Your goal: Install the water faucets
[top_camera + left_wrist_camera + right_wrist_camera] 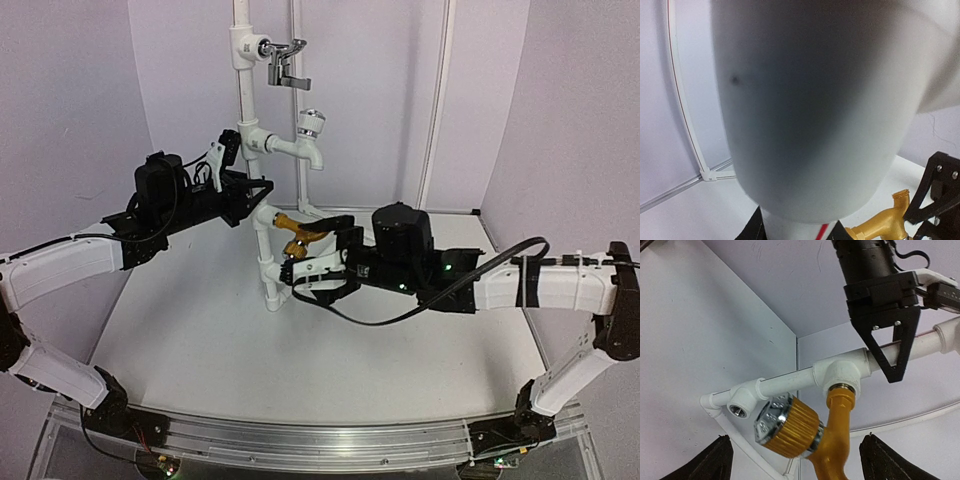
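Note:
The golden-brass tap (pixel 300 236) sits with its threaded end in a white tee fitting (pixel 841 375) on the upright pipe stand (pixel 262 240). Its ribbed gold knob with a silvery face (pixel 790 427) points sideways in the right wrist view. My right gripper (pixel 312 262) is open, with its fingers (pixel 715 462) wide on either side of the tap and not touching it. My left gripper (pixel 252 196) is shut on the white pipe (pixel 790 227) just above the tee. A big white fitting fills the left wrist view, with the tap (pixel 885 226) at the bottom right.
A chrome lever tap (pixel 285 62) and a white plastic tap (pixel 310 135) are mounted higher on the stand. An empty tee socket (pixel 738 410) is below the tee. White walls close in the back and both sides. The right arm's cable (pixel 420 300) loops over the table.

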{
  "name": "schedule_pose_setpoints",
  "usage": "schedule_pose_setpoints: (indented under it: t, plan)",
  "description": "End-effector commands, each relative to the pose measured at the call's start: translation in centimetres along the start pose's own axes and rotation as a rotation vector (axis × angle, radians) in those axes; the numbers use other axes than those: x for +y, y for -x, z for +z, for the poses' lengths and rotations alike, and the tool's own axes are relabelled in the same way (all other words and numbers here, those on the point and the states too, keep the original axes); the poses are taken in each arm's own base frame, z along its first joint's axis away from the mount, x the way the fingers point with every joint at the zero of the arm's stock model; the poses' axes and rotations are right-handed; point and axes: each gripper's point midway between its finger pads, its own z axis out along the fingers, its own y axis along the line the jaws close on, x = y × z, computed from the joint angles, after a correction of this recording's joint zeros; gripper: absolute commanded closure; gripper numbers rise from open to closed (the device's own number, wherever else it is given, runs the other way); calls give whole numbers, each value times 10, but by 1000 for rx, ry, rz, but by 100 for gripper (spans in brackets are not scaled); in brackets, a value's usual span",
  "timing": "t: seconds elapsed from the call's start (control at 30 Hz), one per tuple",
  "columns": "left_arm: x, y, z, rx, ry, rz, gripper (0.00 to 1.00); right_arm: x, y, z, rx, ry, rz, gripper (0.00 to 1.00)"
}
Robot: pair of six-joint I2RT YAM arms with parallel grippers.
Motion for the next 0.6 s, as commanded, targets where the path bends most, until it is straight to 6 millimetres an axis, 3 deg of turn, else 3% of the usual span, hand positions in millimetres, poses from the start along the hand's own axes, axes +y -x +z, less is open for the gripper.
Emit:
schedule_pose_setpoints:
  t: [0.0,0.2,0.37,0.57]
  plan:
    - [-22,-78,-5,277,-84,-236,100,-33,3,13,59,-226,-137,14]
    - [-22,-79,-4,280,-84,-235,100,-46,-5,22,120,-350,-73,30]
    - [-21,-80,-4,282,-83,-236,100,-45,-11,22,121,-365,111,51]
    - [-23,-79,-4,280,-93,-240,100,-41,-19,20,100,-364,445,69]
